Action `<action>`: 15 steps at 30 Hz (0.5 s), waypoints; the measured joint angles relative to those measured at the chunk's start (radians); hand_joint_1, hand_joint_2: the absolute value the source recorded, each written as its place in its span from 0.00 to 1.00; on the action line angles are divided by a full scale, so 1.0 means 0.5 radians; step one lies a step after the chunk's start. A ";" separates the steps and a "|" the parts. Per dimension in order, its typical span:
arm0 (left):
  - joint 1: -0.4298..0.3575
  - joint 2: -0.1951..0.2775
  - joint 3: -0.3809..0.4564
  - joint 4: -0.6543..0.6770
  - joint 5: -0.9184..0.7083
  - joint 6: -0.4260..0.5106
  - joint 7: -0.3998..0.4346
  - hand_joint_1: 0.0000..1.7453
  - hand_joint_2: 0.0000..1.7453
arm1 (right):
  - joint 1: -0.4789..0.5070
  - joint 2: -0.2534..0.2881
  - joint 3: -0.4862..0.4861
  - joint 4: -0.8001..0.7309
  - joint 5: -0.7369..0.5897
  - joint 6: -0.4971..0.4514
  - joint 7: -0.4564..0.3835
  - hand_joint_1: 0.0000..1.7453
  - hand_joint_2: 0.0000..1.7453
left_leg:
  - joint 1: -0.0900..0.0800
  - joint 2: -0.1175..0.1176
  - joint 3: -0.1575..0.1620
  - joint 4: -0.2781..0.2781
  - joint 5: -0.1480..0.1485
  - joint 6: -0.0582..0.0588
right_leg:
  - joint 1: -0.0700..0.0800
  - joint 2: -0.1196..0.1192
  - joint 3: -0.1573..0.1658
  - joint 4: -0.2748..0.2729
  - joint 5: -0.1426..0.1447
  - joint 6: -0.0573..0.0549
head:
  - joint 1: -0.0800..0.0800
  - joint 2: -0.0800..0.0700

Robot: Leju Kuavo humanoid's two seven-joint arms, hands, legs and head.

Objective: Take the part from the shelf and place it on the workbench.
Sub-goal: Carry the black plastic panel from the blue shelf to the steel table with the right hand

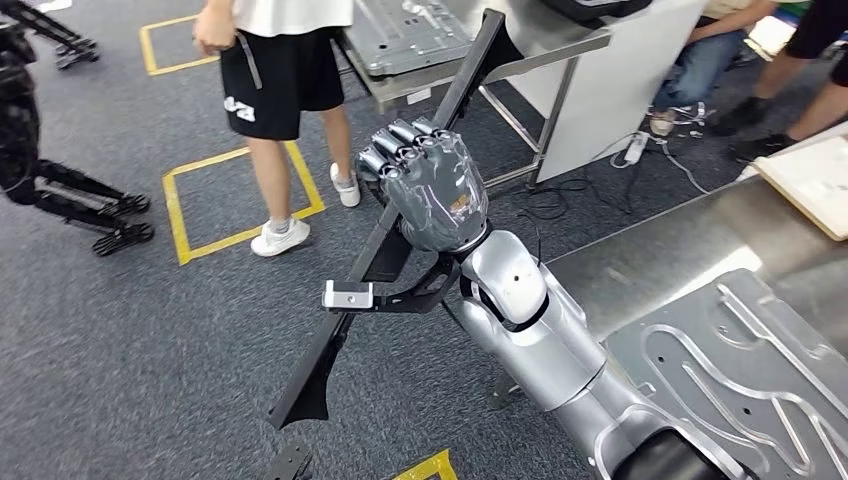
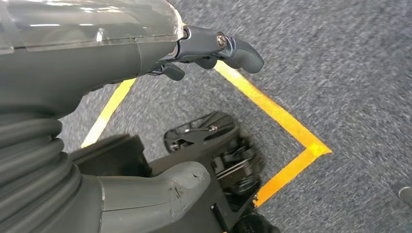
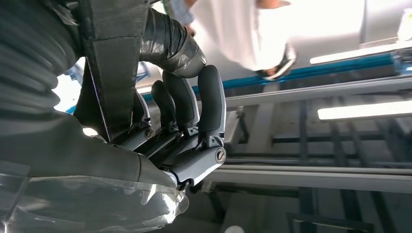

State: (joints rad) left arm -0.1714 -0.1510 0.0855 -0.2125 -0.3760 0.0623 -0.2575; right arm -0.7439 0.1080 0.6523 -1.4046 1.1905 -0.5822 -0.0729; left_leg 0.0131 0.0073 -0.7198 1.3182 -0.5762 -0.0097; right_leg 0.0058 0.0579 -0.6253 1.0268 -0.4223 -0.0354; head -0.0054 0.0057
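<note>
The part point(image 1: 340, 330) is a long black bar. My right hand point(image 1: 432, 185) grips the bar about its middle and holds it slanted in the air above the carpet, left of the workbench point(image 1: 690, 235). In the right wrist view the fingers point(image 3: 194, 107) wrap round the black bar point(image 3: 114, 63). My left hand point(image 2: 121, 58) hangs over the floor with its fingers point(image 2: 238, 51) apart, holding nothing.
A grooved metal plate point(image 1: 740, 370) lies on the steel workbench, with a wooden board point(image 1: 810, 180) at its far right. Another table with a metal plate point(image 1: 420, 40) stands behind. A person in black shorts point(image 1: 275, 90) stands near yellow floor tape point(image 1: 200, 205). One person crouches and another stands at the back right.
</note>
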 joint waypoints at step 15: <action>-0.033 0.036 0.032 0.000 -0.006 -0.096 -0.003 0.00 1.00 | 0.019 -0.045 -0.052 -0.054 0.061 -0.017 0.018 0.81 1.00 | 0.018 0.117 0.253 -0.589 0.255 0.080 | -0.044 -0.136 -0.227 0.381 -0.104 0.134 | 0.020 0.000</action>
State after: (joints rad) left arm -0.1878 -0.1331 0.1018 -0.2126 -0.3789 0.0143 -0.2589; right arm -0.7347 0.0853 0.6264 -1.4317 1.2212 -0.5909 -0.0641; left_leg 0.0221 0.0660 -0.5935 1.0237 -0.4489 0.0304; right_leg -0.0162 -0.0099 -0.7386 1.2175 -0.4741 0.0315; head 0.0044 0.0057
